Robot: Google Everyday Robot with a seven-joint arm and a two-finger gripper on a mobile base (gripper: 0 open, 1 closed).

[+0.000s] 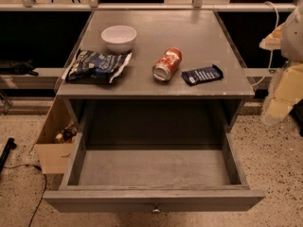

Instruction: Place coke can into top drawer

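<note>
The coke can (167,64) lies on its side on the grey cabinet top (156,27), right of centre, with its silver end facing the front. The top drawer (154,200) is pulled wide open below it. The drawer's inside is bare, and a small round knob (155,210) sits on its front panel. My gripper (279,96) hangs at the right edge of the view, beside the cabinet's right front corner. It is well right of the can and holds nothing that I can see.
A white bowl (119,37) stands at the back left of the top. A blue-and-white crinkled snack bag (97,65) lies in front of it. A dark blue flat snack bar (202,74) lies just right of the can. A cardboard box (54,143) stands on the floor at the left.
</note>
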